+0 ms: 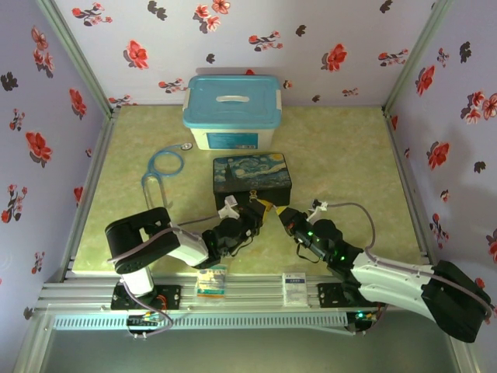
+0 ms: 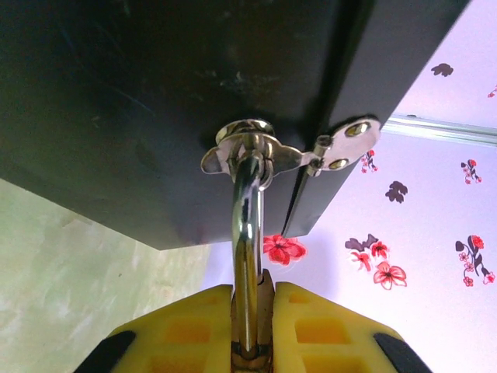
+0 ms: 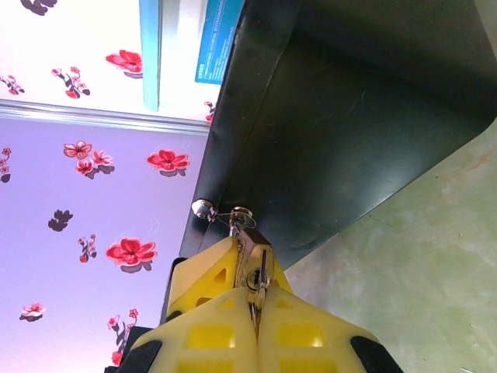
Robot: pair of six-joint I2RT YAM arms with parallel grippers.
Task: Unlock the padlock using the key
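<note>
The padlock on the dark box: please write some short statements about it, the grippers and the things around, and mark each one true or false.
1. The left gripper is shut on the padlock's silver shackle. True.
2. The shackle hangs free of the dark box. False: it passes through the metal hasp on the box.
3. The right gripper stands wide open. False: it is shut, with the thin key between its fingers.
4. The blue-lidded container stands behind the dark box. True.
5. The two grippers are far apart from each other. False: they meet at the near side of the dark box.
</note>
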